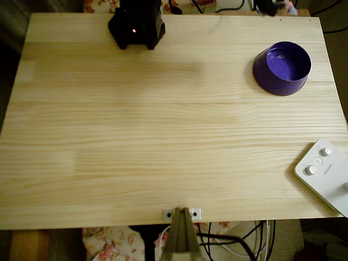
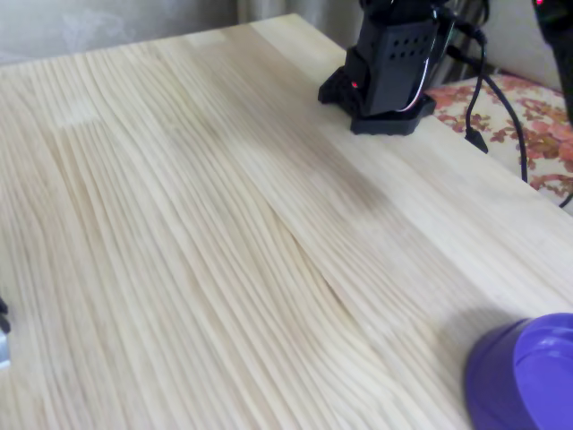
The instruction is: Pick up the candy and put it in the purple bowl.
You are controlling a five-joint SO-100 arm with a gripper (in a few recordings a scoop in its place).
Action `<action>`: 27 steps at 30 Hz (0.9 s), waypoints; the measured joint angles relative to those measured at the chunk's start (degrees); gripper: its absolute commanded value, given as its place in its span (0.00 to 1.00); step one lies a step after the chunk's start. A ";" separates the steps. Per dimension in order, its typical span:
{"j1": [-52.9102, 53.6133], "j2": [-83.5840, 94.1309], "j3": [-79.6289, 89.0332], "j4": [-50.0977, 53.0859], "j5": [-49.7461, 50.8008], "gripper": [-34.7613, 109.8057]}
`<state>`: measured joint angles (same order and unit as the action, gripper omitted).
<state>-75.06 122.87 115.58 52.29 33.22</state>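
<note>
The purple bowl (image 1: 281, 68) stands upright near the table's back right in the overhead view, its glossy inside catching a pale highlight. Its rim and side also show at the bottom right corner of the fixed view (image 2: 524, 376). The candy is in the gripper, at the top edge of the overhead view. The arm's black base (image 1: 136, 24) sits at the table's back edge, left of centre, with a small red light on it; in the fixed view the base (image 2: 387, 76) stands at the far end of the table with cables trailing off it.
A white device with round knobs (image 1: 326, 174) lies at the front right corner of the wooden table (image 1: 152, 136). A clamp (image 1: 182, 217) grips the front edge at the middle. Cables (image 2: 497, 98) run beside the base.
</note>
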 measured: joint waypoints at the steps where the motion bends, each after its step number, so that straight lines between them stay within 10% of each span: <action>1: 0.00 -0.44 0.00 -1.67 -0.88 0.23; 27: 6.59 -21.18 -0.09 -16.70 -4.22 0.28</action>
<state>-68.47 101.69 115.49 35.60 29.00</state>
